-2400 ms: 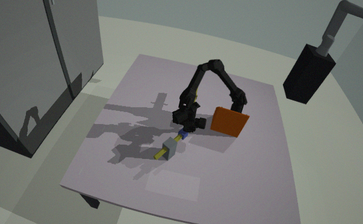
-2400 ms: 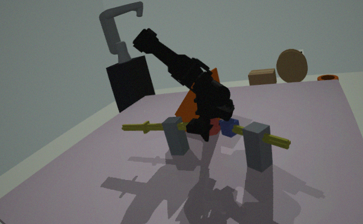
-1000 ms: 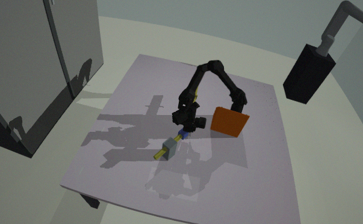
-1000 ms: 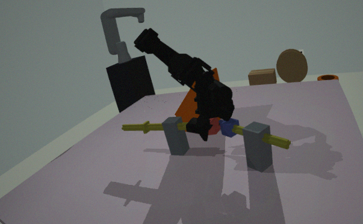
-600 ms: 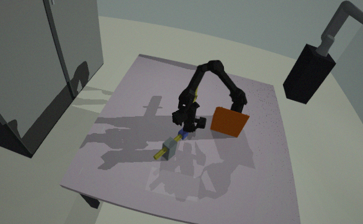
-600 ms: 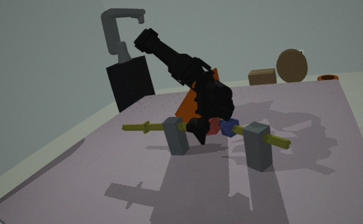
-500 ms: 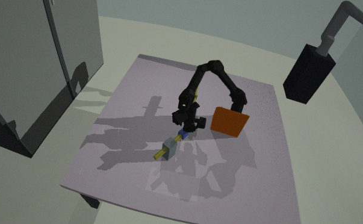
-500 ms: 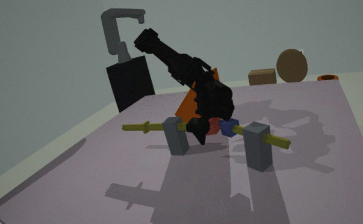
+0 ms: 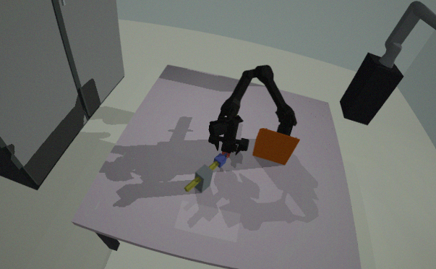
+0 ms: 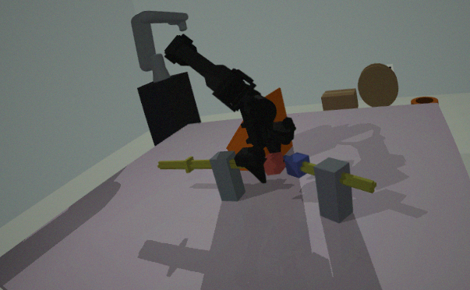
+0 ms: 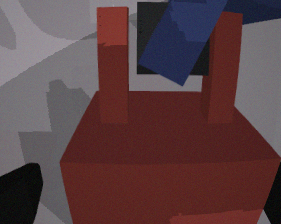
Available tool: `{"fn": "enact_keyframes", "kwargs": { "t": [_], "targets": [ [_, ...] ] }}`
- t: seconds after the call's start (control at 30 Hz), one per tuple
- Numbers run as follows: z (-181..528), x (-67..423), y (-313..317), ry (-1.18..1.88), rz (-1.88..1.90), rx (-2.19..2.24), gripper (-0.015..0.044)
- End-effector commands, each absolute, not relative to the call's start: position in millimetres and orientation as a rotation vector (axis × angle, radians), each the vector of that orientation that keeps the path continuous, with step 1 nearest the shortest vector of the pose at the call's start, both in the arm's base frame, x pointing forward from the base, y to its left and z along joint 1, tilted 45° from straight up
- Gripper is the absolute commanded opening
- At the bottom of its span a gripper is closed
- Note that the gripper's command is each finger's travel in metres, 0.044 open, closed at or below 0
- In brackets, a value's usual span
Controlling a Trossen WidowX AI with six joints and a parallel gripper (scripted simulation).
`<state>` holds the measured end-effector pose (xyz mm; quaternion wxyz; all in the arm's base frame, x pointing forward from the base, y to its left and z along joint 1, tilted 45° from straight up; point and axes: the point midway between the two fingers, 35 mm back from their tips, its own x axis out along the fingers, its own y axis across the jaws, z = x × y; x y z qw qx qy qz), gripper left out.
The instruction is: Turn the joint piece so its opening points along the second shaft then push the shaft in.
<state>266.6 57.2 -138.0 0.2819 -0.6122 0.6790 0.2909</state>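
My gripper [image 9: 227, 151] [image 10: 273, 163] [image 11: 150, 173] is open, with its fingers on either side of the red joint piece [image 10: 274, 164] [image 11: 170, 190]. A gap shows beside the left finger in the wrist view; contact on the right cannot be told. The red piece's two prongs meet a dark centre part [image 11: 150, 40] and the blue joint part [image 9: 220, 160] [image 10: 298, 165] [image 11: 183, 45]. The first yellow shaft [image 9: 192, 184] [image 10: 359, 182] runs through its grey block [image 9: 204, 178] [image 10: 333, 191]. The second yellow shaft [image 10: 172, 164], with a collar, runs through the other block [image 10: 227, 177]. Its inner end and the red opening are hidden.
An orange panel [image 9: 276, 146] [image 10: 280, 105] stands on the table [image 9: 297, 246] [image 10: 418, 242] near the arm's base, close beside the gripper. The arm arches above the table behind the joint. Beyond the table stand a black pedestal [image 9: 371, 90] [image 10: 168, 105] with a grey arm and brown objects.
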Motion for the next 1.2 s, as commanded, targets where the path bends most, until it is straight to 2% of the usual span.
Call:
{"fn": "enact_keyframes", "kwargs": {
  "t": [0.0, 0.13, 0.5, 1.17],
  "targets": [
    [-132.0, 266.6, 60.6, 1.720, 0.847, -1.575, 0.0440],
    [-126.1, 267.4, 64.8, 1.619, 0.898, -1.530, 0.0440],
    [-125.3, 268.0, 66.2, 1.629, 0.869, -1.519, 0.0440],
    [-89.5, 277.2, 114.1, 1.722, 0.199, -1.111, 0.0440]
  ]
}}
